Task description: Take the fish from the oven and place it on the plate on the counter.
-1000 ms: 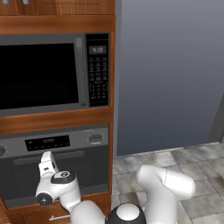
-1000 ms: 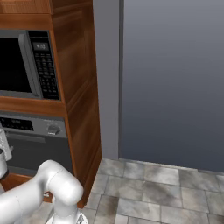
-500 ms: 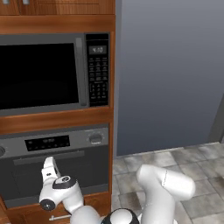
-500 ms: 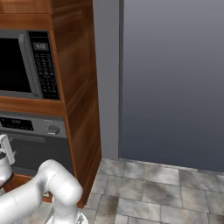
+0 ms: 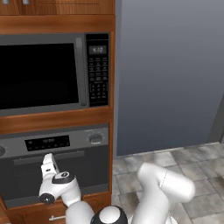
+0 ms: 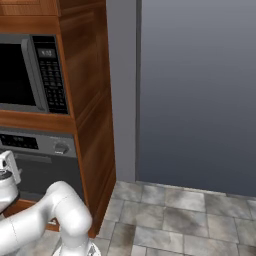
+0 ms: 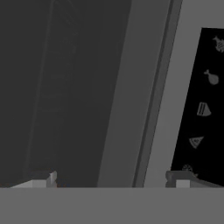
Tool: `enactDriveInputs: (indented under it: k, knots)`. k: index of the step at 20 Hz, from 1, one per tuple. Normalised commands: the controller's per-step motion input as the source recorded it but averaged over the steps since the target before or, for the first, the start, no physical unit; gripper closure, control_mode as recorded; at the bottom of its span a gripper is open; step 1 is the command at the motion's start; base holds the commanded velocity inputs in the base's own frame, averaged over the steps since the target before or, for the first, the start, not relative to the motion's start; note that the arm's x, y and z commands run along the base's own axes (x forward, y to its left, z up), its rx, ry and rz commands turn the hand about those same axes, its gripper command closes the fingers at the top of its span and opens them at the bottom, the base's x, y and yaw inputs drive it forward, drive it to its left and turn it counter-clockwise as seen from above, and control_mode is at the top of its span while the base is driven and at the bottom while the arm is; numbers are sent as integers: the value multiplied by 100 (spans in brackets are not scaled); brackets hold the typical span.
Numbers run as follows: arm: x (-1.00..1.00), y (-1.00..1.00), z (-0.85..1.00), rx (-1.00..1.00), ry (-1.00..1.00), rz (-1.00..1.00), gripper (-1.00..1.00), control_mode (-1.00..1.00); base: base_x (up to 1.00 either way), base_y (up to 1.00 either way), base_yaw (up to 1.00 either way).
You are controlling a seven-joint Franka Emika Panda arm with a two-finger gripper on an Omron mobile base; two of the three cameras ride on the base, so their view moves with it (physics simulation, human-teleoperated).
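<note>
You are working right up against the oven point(image 5: 57, 168), whose dark glass door is shut; the fish is not to be seen, so judge it to be lying inside on a rack behind that glass; the plate and the counter are likewise outside these pictures. Your gripper point(image 7: 111, 179) is hanging spread wide, its two tips standing far apart with nothing between them, close in front of the door. The bar handle point(image 5: 50, 158) is what you are going to need first, running level across the top of the door just under the control panel; it looks stiff and smooth, and a grip near its middle would probably pull the door down evenly rather than twisting it. The fish itself, being slim and small, is likely to be light, soft and slippery; taking it across the thickest part of the body with a gentle squeeze would seem safest, since a hard pinch could bruise or flick it off the rack.

The left base view is giving you the whole front: the microwave point(image 5: 48, 74) above, the oven's display point(image 5: 47, 142), the knob point(image 5: 96, 138), and your wrist sitting low before the glass; the right base view is showing the wooden cabinet side point(image 6: 92, 120), the grey wall panel point(image 6: 200, 90) and the tiled floor point(image 6: 175, 215). The hand view is offering the close detail: faint rack lines behind the glass, the pale frame strip, and a column of small food icons point(image 7: 203, 109) on a black panel.
</note>
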Motion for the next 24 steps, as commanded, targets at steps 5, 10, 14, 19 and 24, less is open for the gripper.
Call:
enactDriveInputs:
  k: [5, 10, 14, 19, 24]
  knots:
    - [31, 29, 0, 0, 0, 0, -100, -100, 0, 0, 0]
    - [29, 22, -6, 0, -1, 0, -100, -100, 0, 0, 0]
    - [17, 16, -26, 0, -5, 0, -100, -100, 0, 0, 0]
    - [11, 13, -23, 0, -3, 0, -100, -100, 0, 0, 0]
    - [27, 6, -1, 0, -1, 0, -100, -100, 0, 0, 0]
